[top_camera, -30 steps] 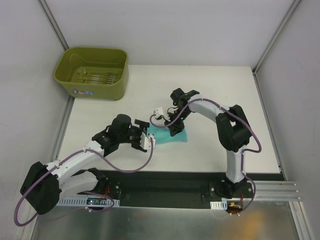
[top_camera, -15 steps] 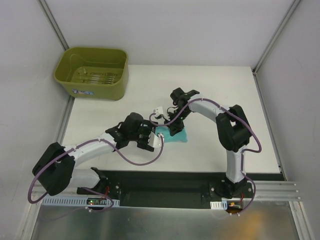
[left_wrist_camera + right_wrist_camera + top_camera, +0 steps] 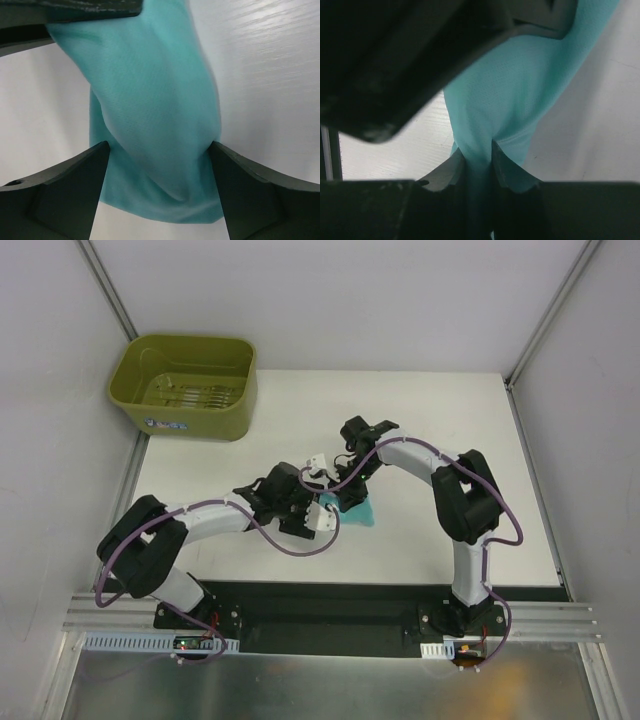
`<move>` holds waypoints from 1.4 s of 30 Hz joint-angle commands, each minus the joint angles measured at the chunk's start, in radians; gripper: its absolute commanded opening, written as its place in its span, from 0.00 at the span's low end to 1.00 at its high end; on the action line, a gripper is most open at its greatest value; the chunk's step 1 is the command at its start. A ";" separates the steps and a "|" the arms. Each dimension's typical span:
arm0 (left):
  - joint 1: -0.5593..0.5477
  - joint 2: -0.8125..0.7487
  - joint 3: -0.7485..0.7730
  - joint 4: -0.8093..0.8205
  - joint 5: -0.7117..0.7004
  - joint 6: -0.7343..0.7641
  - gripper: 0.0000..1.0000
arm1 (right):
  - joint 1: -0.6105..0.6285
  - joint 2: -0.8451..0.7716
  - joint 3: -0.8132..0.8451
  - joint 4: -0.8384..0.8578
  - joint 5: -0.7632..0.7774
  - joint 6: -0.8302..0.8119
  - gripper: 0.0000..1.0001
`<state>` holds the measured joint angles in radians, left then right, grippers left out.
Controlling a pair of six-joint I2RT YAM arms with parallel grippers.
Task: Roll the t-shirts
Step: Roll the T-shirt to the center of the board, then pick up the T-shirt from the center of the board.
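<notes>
The teal t-shirt [image 3: 363, 511] is a small bunched bundle near the middle of the white table [image 3: 440, 420]. My right gripper [image 3: 347, 498] comes down on it from behind and is shut on a pinched fold of the t-shirt [image 3: 512, 85], which rises from between its fingertips [image 3: 501, 159]. My left gripper [image 3: 324, 514] has reached in from the left and stands open. Its two dark fingers [image 3: 70, 192] flank the lower end of the hanging t-shirt [image 3: 155, 100] without squeezing it. Much of the shirt is hidden under both grippers in the top view.
An olive-green plastic tub [image 3: 185, 385] stands at the table's back left corner. Metal frame posts and white walls bound the table's left, right and back sides. A dark blurred part of the left arm [image 3: 395, 60] fills the upper left of the right wrist view.
My left arm has reached down toward the table, bringing its open gripper from beside the shirt to around it. The right gripper has kept its grip and place.
</notes>
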<state>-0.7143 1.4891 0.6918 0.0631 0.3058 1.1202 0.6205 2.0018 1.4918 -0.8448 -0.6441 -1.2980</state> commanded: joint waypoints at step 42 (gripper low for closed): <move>0.007 0.140 0.333 -0.783 0.343 -0.131 0.00 | -0.031 0.063 0.147 -0.298 -0.108 0.048 0.26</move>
<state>-0.7029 1.5997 1.0004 -0.5453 0.5640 1.0119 0.6003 2.0460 1.5990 -1.0519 -0.7589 -1.2610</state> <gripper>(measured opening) 0.203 0.262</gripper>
